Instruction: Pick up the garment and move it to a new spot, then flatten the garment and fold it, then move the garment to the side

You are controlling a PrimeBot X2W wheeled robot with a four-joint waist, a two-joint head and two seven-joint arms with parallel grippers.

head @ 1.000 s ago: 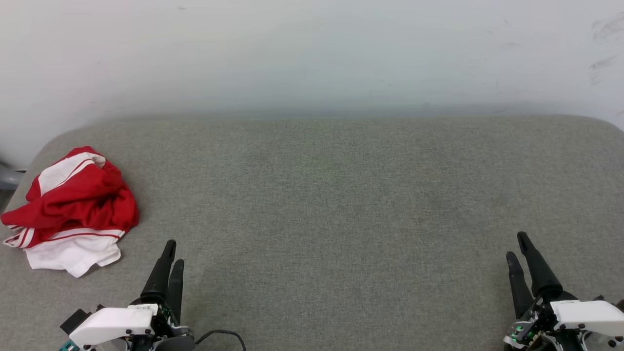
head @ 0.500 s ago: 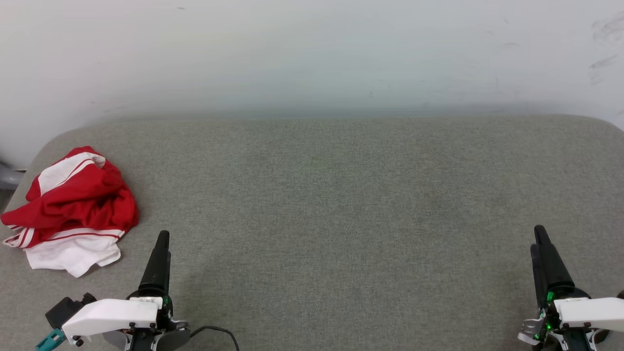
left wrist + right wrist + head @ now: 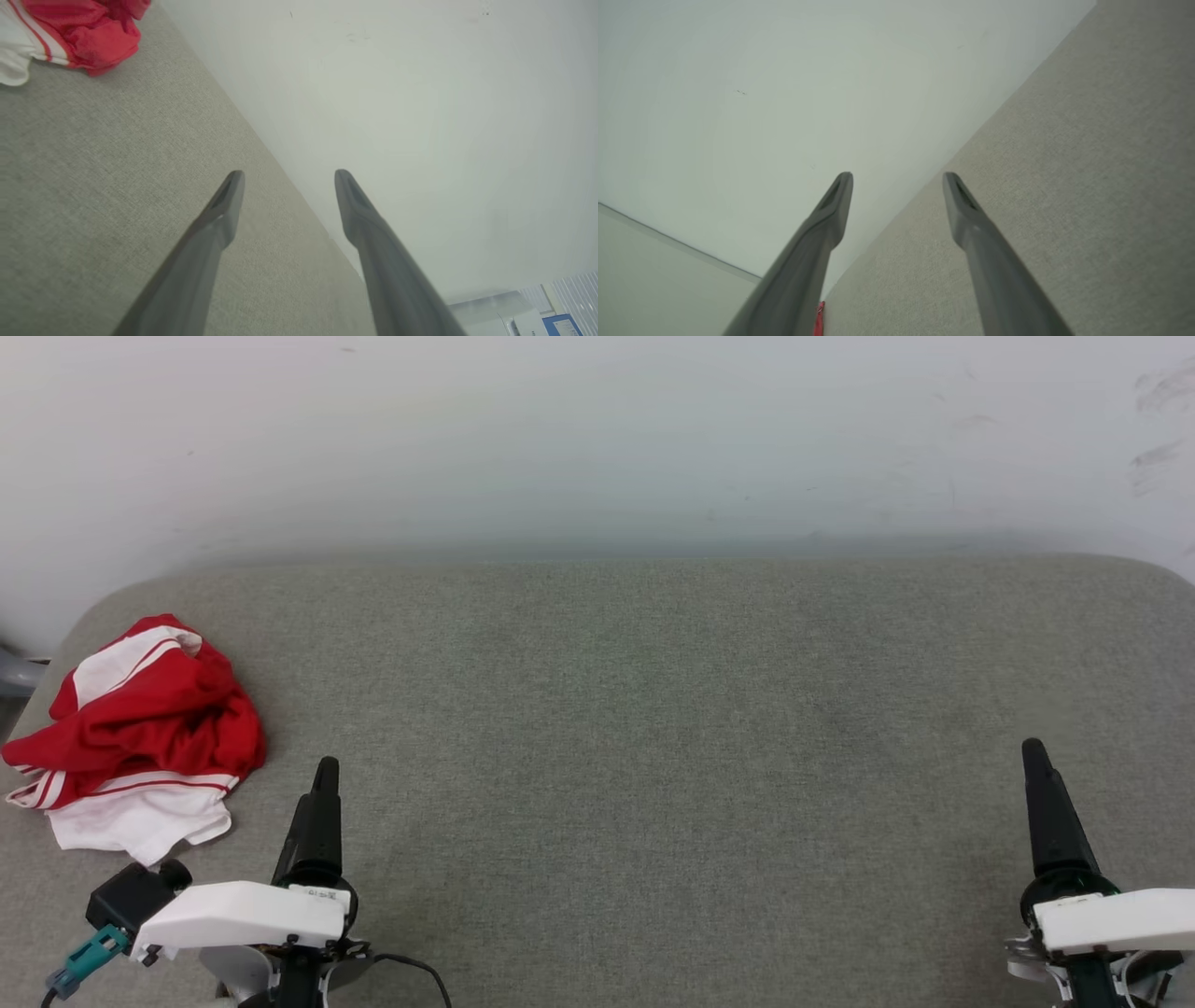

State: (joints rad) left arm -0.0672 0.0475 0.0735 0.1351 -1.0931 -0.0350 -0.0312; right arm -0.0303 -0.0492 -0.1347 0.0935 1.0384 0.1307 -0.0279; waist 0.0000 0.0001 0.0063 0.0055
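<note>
Red and white, the garment (image 3: 131,728) lies bunched in a heap to the left of the left gripper (image 3: 287,175) and a little ahead of its fingertips, near but not touching. We find no clear long axis in the crumple. The heap seems to run somewhat longer away from the robot than across. One white sleeve spills out at the near end, closest to that gripper's wrist, and a second white patch with a thin red stripe sits at the far end. A red fold reaches sideways, away from the gripper, towards the left edge of the pad (image 3: 653,709).

We see the left gripper's two fingers spread wide and empty, pointing forward over the fabric towards the wall (image 3: 597,429). The right gripper (image 3: 896,176) stands the same way, fingers parted and holding nothing, well apart from the garment across nearly the whole width of the pad.

Between the two grippers and ahead of them, open grey woven surface stretches to the pad's far edge, which has rounded corners. The pad's far edge meets the plain white wall, which has a few faint scuffs beyond the right gripper. A black cable (image 3: 411,971) curls behind the left gripper, and a teal plug (image 3: 89,957) hangs by its wrist on the garment's side.
</note>
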